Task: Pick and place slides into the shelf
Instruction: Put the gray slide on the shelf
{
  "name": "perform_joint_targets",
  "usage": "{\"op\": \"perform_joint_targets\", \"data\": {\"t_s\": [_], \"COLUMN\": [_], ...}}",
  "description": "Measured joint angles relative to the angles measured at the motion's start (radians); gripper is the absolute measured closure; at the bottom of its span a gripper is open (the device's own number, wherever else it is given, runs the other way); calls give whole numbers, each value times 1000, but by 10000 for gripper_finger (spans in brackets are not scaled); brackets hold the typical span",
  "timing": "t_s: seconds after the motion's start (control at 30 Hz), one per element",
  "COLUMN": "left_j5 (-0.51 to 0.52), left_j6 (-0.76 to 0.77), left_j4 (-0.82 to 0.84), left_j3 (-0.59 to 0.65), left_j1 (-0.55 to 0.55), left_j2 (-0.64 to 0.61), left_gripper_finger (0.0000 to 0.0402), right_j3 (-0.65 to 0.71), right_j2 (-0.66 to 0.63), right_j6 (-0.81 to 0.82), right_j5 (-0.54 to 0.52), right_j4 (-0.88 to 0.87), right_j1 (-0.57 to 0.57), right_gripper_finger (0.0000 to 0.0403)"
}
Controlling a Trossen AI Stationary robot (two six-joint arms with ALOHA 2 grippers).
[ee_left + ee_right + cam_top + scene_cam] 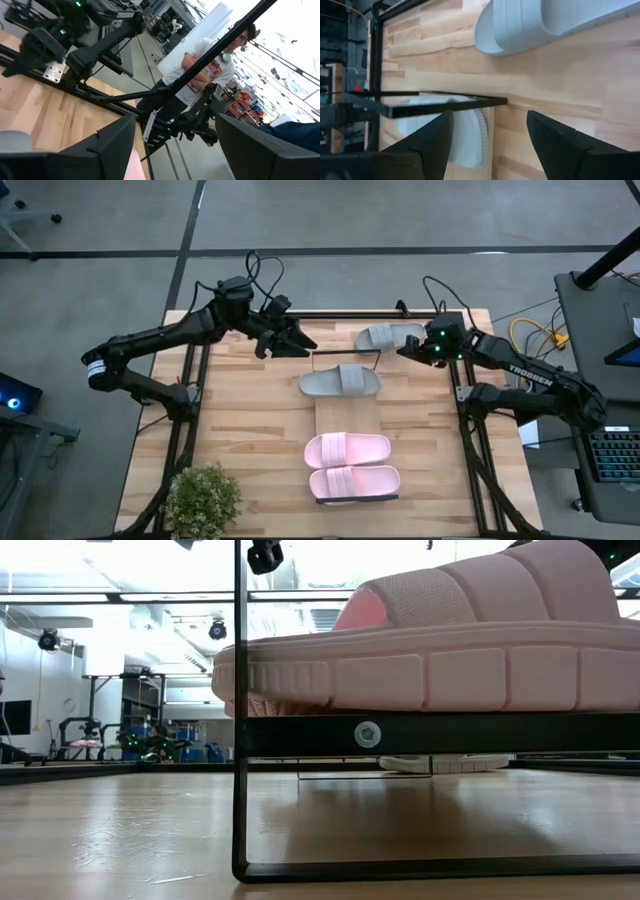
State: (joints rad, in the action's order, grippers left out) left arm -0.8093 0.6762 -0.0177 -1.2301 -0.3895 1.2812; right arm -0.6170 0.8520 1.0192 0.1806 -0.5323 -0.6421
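shelf (330, 415) on the counter (240, 430) carries pink pair (350, 465) and one grey slide (340, 382) | second grey slide (388, 336) lies on the counter past the shelf end | right fingers (408, 348) open beside it, holding nothing | left fingers (300, 340) open, empty, near far edge

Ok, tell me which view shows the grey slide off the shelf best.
The high view: the whole grey slide lies on the table beside the right tool. The right wrist view crops it; the others miss it.
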Motion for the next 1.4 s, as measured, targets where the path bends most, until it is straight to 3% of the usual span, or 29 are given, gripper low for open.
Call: {"op": "perform_joint_targets", "data": {"t_s": [0.3, 0.63, 1.0, 1.4], "left_j5": [19, 30, 33, 57], "left_j6": [1, 24, 50, 83], "left_j4": [0, 0, 0, -2], "left_j3": [0, 0, 0, 0], "left_j1": [27, 48, 73, 99], "left_j2": [1, 1, 0, 0], "left_gripper_finger": [141, 141, 141, 141], "right_j3": [0, 0, 0, 0], "right_j2": [54, 193, 299, 444], "right_j6": [-65, -166, -332, -390], "right_j5": [160, 299, 405, 499], "right_j4": [70, 126, 155, 309], "right_j1": [-140, -214, -352, -431], "right_gripper_finger": [158, 163, 163, 163]}}
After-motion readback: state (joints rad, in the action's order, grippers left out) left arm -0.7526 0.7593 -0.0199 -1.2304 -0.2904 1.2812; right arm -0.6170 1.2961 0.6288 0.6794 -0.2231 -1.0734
